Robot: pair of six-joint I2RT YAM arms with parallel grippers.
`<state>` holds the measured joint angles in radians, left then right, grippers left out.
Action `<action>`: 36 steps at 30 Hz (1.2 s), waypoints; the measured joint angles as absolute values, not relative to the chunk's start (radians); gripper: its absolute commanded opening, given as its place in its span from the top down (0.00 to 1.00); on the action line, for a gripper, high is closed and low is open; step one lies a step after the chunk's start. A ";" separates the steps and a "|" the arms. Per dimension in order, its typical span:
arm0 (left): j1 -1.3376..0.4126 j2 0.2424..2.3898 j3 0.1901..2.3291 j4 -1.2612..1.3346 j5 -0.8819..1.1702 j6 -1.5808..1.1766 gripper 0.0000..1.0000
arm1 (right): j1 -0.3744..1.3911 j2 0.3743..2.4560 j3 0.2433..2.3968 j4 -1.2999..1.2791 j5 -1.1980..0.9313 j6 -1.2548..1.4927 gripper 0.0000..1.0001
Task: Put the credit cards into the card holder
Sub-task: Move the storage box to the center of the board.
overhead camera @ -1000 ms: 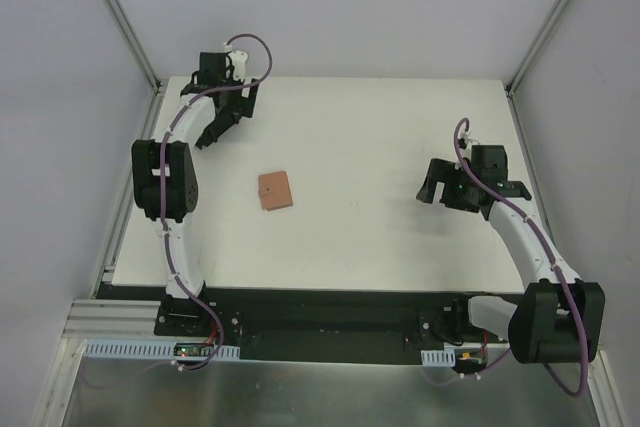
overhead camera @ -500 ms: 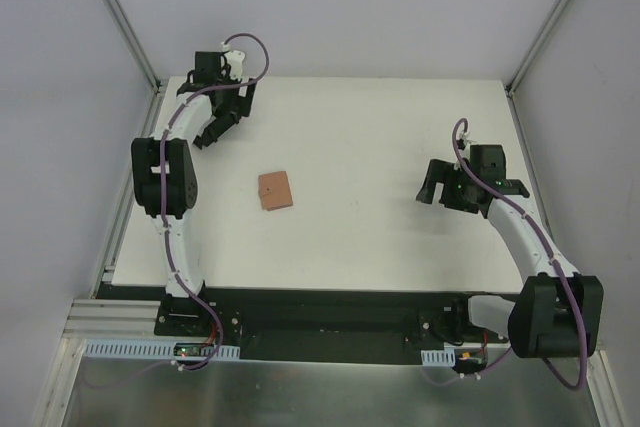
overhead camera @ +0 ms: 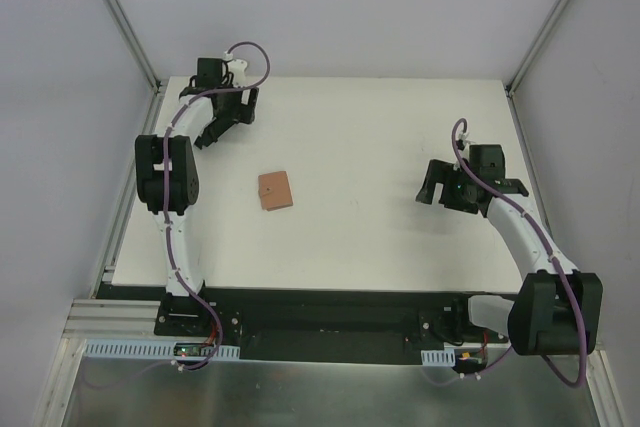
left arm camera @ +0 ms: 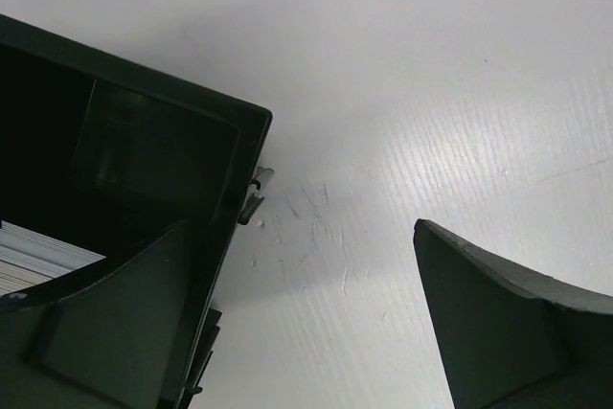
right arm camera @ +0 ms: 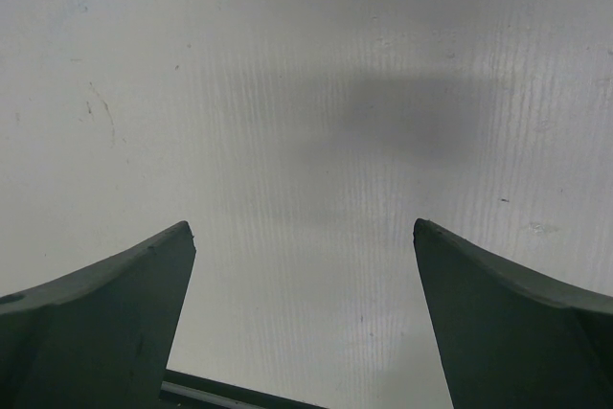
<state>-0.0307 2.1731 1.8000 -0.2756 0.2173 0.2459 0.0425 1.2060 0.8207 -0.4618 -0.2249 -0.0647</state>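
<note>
1. white tabletop (overhead camera: 380,127) enclosed by pale grey walls, viewed from above; the arm bases are bolted at the 6 o'clock edge.
2. card holder (overhead camera: 275,190): a tan leather piece lying flat, apparently folded shut, just toward 9 o'clock of the table's centre. it is touched by neither gripper. its central spot is judged to keep it within reach of both arms for loading.
3. left gripper (overhead camera: 214,133): held at the 10 o'clock corner with jaws spread wide and nothing between them. in the wrist view one finger (left arm camera: 105,332) is seen in front of a black box (left arm camera: 144,131), the other over bare table.
4. credit cards (left arm camera: 43,258): shown only as pale stacked edges inside the black box, at 8 o'clock of the left wrist view. their number cannot be told. the spread jaws beside them are read as preparation for a pick-up not yet begun.
5. right gripper (overhead camera: 432,187): positioned at 3 o'clock, jaws apart and empty over bare table, well apart from the card holder. it is judged to be waiting.
</note>
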 measured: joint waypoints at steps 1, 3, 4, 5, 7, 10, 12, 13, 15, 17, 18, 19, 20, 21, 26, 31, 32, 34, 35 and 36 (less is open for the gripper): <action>-0.031 2.173 1.799 -0.276 0.228 0.246 0.08 | 0.043 1.208 0.821 -0.462 -0.225 -0.065 0.01; -0.031 2.173 1.794 -0.275 0.244 0.247 0.08 | 0.043 1.213 0.822 -0.462 -0.225 -0.065 0.01; -0.030 2.173 1.792 -0.274 0.254 0.247 0.08 | 0.043 1.215 0.822 -0.462 -0.225 -0.065 0.01; -0.028 2.173 1.790 -0.275 0.263 0.247 0.09 | 0.043 1.217 0.823 -0.462 -0.225 -0.065 0.01; -0.024 2.173 1.785 -0.276 0.284 0.247 0.09 | 0.043 1.219 0.825 -0.461 -0.225 -0.065 0.00; -0.021 2.173 1.779 -0.279 0.312 0.245 0.11 | 0.043 1.219 0.826 -0.461 -0.225 -0.065 0.00; -0.019 2.172 1.770 -0.278 0.333 0.243 0.12 | 0.043 1.219 0.826 -0.462 -0.226 -0.065 0.01; -0.019 2.172 1.765 -0.280 0.343 0.240 0.12 | 0.043 1.219 0.826 -0.462 -0.226 -0.064 0.00; -0.019 2.171 1.755 -0.283 0.364 0.233 0.12 | 0.042 1.219 0.826 -0.461 -0.226 -0.064 0.00; -0.020 2.167 1.743 -0.290 0.389 0.221 0.13 | 0.042 1.219 0.826 -0.462 -0.226 -0.064 0.00; -0.021 2.165 1.737 -0.292 0.397 0.216 0.13 | 0.042 1.219 0.826 -0.462 -0.226 -0.064 0.01; -0.022 2.162 1.734 -0.296 0.410 0.210 0.14 | 0.042 1.219 0.826 -0.462 -0.226 -0.064 0.01; -0.025 2.159 1.731 -0.297 0.416 0.200 0.14 | 0.042 1.219 0.826 -0.462 -0.226 -0.064 0.01; -0.027 2.157 1.729 -0.297 0.419 0.196 0.14 | 0.042 1.218 0.826 -0.462 -0.226 -0.064 0.01; -0.056 2.133 1.710 -0.299 0.446 0.165 0.15 | 0.041 1.206 0.826 -0.464 -0.226 -0.064 0.00; -0.087 2.099 1.673 -0.310 0.447 0.137 0.15 | 0.041 1.176 0.826 -0.470 -0.226 -0.064 0.00; -0.093 2.095 1.669 -0.312 0.447 0.133 0.15 | 0.041 1.170 0.826 -0.471 -0.226 -0.064 0.01; -0.106 2.085 1.655 -0.312 0.447 0.120 0.15 | 0.041 1.161 0.826 -0.471 -0.226 -0.065 0.01; -0.112 2.078 1.646 -0.312 0.447 0.115 0.15 | 0.041 1.158 0.826 -0.472 -0.225 -0.065 0.01; -0.119 2.071 1.636 -0.311 0.447 0.112 0.15 | 0.041 1.155 0.826 -0.472 -0.225 -0.065 0.00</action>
<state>-0.1188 2.0712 1.6363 -0.3115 0.4473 0.1116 0.0406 1.1553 0.8265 -0.4725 -0.2253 -0.0647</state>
